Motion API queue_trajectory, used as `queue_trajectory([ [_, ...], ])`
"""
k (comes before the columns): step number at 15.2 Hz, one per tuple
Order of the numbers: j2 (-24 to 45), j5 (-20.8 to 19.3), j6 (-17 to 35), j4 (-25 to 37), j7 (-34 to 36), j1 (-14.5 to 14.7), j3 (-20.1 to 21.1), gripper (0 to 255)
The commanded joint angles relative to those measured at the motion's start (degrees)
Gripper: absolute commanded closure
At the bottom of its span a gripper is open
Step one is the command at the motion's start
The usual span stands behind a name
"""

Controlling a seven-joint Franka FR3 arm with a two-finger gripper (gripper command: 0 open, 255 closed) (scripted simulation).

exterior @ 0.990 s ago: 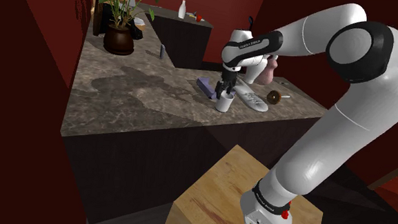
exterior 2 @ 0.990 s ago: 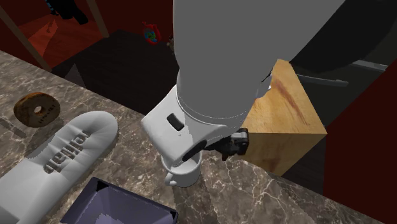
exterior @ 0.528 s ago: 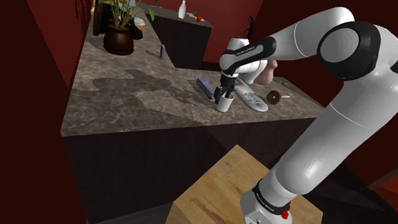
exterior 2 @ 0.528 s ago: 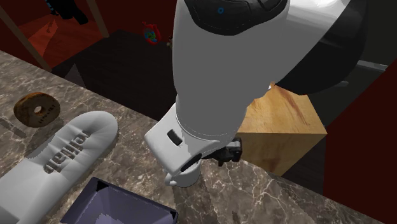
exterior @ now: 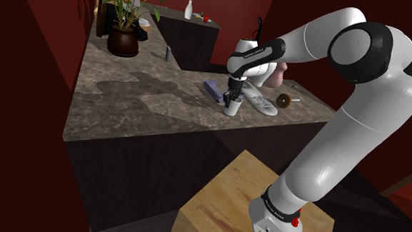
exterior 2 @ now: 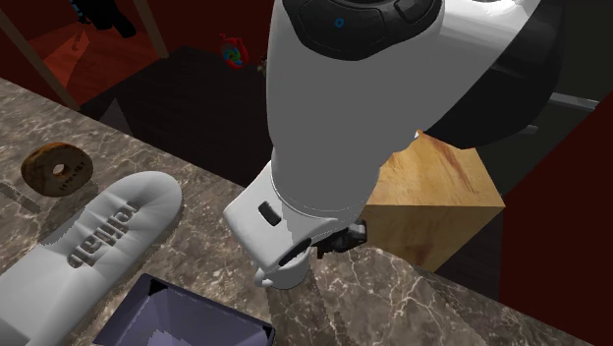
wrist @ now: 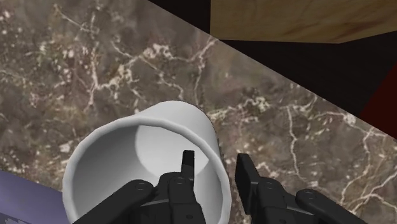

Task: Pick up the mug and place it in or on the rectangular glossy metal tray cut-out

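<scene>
Reading from the shoulder view's left, we find the purple tray just beside the upright white mug on the marble surface, and our hand straddles its wall, fingers parted, not yet pinching, we judge.

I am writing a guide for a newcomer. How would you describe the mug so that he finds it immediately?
On the dark marble counter, go to the edge nearest the wooden stand. Under the black gripper stands a white mug, upright and empty. Nearby lie a purple tray, a long white piece with raised letters and a brown doughnut; only the mug is a round open cup.
</scene>
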Motion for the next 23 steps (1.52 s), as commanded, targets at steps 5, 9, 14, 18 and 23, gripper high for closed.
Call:
queue_trajectory([
  [5, 0.0, 0.0, 0.0, 0.0, 0.0, 0.0, 0.0, 255],
  [9, -0.5, -0.1, -0.8, 0.3, 0.1, 0.0, 0.0, 255],
  [14, -2.7, -0.7, -4.6, 2.0, 0.3, 0.1, 0.1, 255],
  [18, -4.3, -1.0, -7.7, 3.6, 0.3, 0.2, 0.3, 255],
  [23, -5.9, -1.3, -11.6, 5.9, 0.4, 0.3, 0.4, 255],
])
